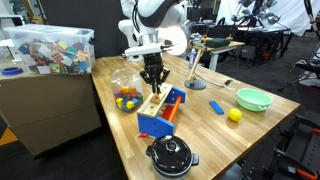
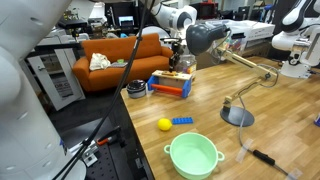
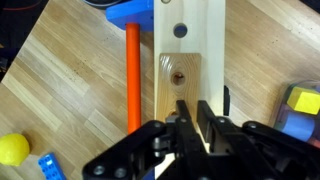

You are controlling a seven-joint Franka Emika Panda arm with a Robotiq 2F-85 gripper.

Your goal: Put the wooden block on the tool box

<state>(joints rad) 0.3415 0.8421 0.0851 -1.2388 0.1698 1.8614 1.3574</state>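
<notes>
Light-wood planked table [image 1: 210, 135] in a cluttered lab. Nearest on it, in an exterior view, black round pot [image 1: 172, 155] close to the front edge. Just behind, blue tool box [image 1: 152, 125] with orange-red parts inside. Beyond that, clear bowl [image 1: 126, 92] of coloured cubes. Off to the side, well apart from the tool box: yellow ball [image 1: 235, 115], flat blue piece [image 1: 216, 107], green bowl [image 1: 253, 98], then desk lamp [image 1: 195, 62]. Beside the table, cardboard box [image 1: 45, 105]. Past the far edge in an exterior view, orange sofa [image 2: 125, 52]. Bare planks between tool box and ball. White arm [image 1: 150, 15] bent over, gripper [image 1: 153, 86] pointing straight down above the tool box. Fingers [image 3: 187, 118] pinching the wooden block [image 3: 178, 85], held over the pale top bar [image 3: 190, 25]. Contact with the bar unclear.
</notes>
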